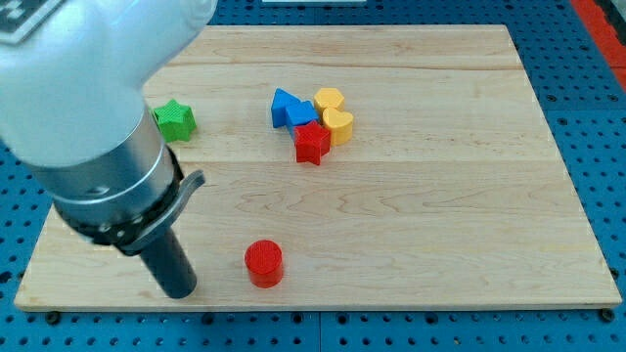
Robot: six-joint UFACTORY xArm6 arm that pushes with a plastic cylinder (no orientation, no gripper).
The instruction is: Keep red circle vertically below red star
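Operator: Report the position of the red circle [263, 263] relative to the red star [311, 143].

Technician: The red circle lies well apart from the red star, toward the view's bottom and somewhat to the view's left of it. It is not straight beneath the star. It stands alone on the wooden worktop [440, 196], touching nothing.

Operator: What is grouped with the red star?

Technician: Four blocks. A blue block [284, 106] and a second blue block [301, 113] sit just above the star, toward the view's top-left; the second one touches it or nearly so. A yellow heart [338, 125] sits just beside the star on the view's right, and a yellow hexagon [329, 99] lies above that one. A green star [174, 120] lies well to the view's left of the red star, apart from the cluster.

Operator: State of the tool?

Technician: The tool is a plain dark rod with no jaws; it holds nothing. My tip [180, 291] rests far to the view's lower left of the red star, level with the red circle and to its left, with a clear gap between them.
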